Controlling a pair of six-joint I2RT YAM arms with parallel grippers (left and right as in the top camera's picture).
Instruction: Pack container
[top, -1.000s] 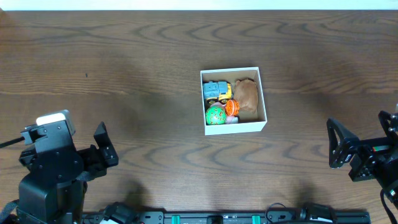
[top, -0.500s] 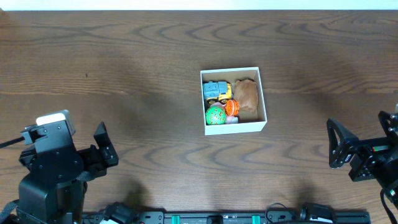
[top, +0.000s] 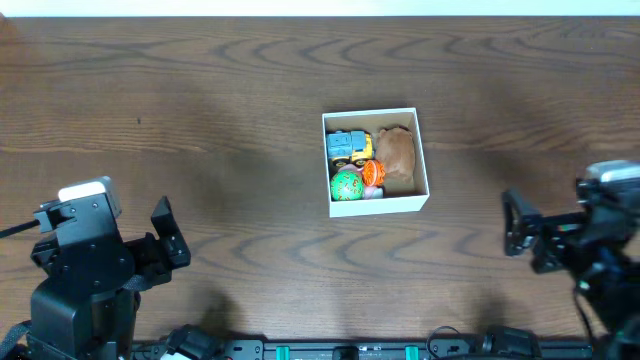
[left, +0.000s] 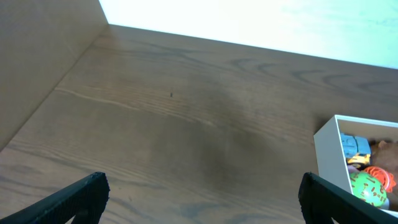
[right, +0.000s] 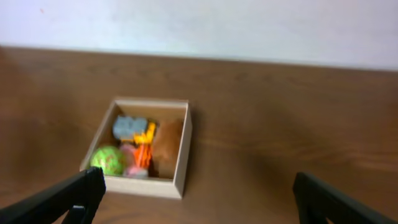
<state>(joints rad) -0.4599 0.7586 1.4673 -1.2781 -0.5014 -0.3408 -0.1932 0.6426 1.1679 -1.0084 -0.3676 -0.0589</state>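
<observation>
The container (top: 378, 205), a small square white-walled box, sits at the table's middle. Inside it lie a blue and yellow toy truck (top: 348, 148), a brown toy (top: 398, 152), a green ball (top: 347, 184) and an orange toy (top: 373, 173). My left gripper (top: 167, 234) is open and empty at the near left, far from the box. My right gripper (top: 528, 236) is open and empty at the near right. The left wrist view shows the box (left: 326, 149) at the right edge. The blurred right wrist view shows the box (right: 181, 155) ahead and left of the open fingers (right: 199, 202).
The dark wood table (top: 200, 100) spreads around the box with nothing else on it. A pale wall edge (left: 50, 56) rises at the table's left in the left wrist view.
My right arm has shifted left toward the table's middle and turned, and its wrist view is blurred by motion. The left arm and the box have not moved.
</observation>
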